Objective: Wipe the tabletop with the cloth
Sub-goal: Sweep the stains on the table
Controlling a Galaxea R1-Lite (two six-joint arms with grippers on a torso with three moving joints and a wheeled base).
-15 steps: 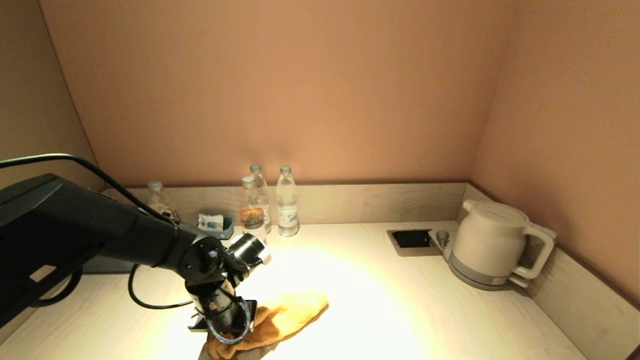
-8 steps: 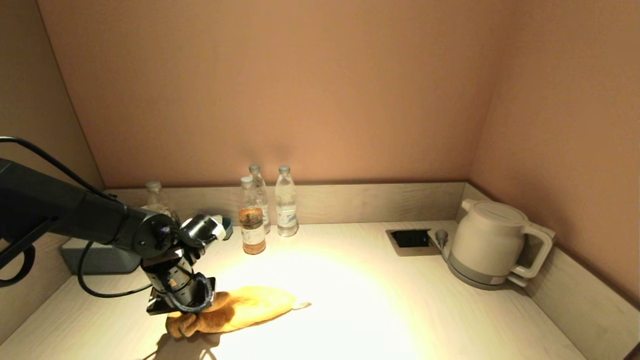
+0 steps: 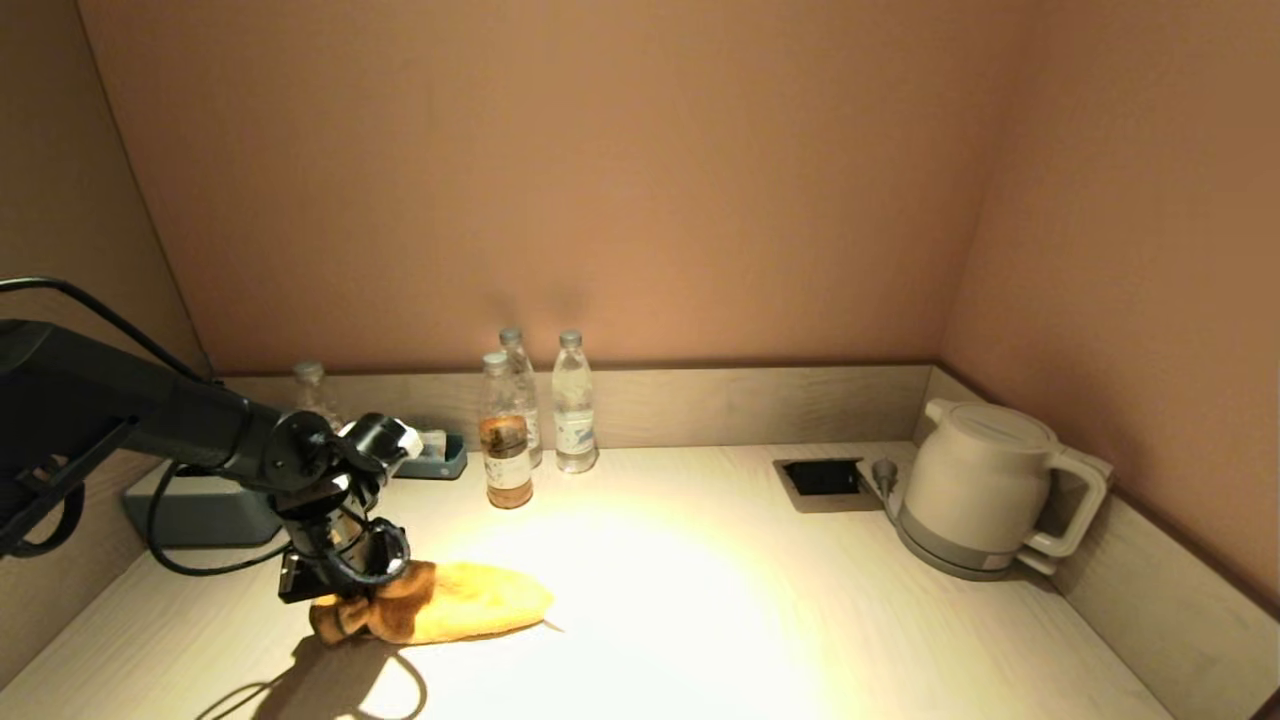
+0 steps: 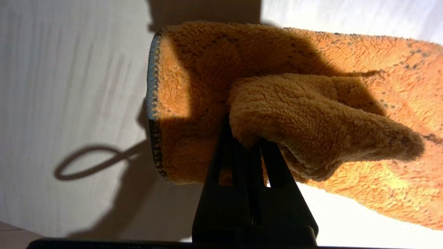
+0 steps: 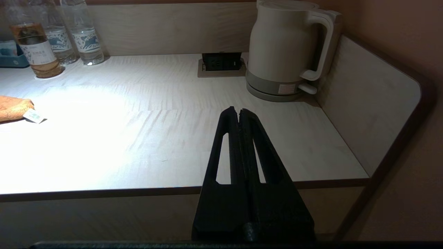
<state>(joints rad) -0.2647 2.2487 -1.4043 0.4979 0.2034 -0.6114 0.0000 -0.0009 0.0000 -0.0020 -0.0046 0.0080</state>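
Left gripper (image 3: 345,597), clamped on cloth (image 3: 450,614), has dragged it leftward across tabletop (image 3: 700,620); wiping under way; right gripper (image 5: 238,112) closed, parked off the edge.

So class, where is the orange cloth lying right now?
In the head view the orange cloth lies on the tabletop's left side, one end pinched in the left claw, in front of the amber bottle.

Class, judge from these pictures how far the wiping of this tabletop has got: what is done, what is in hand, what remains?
Done: the left pincer is shut on the orange cloth, which lies on the tabletop. In hand: the cloth sits at the table's left side, near the bottles. Left: the stretch toward the kettle has no cloth on it; whether it was wiped cannot be told. The right pincer hangs shut off the front edge.
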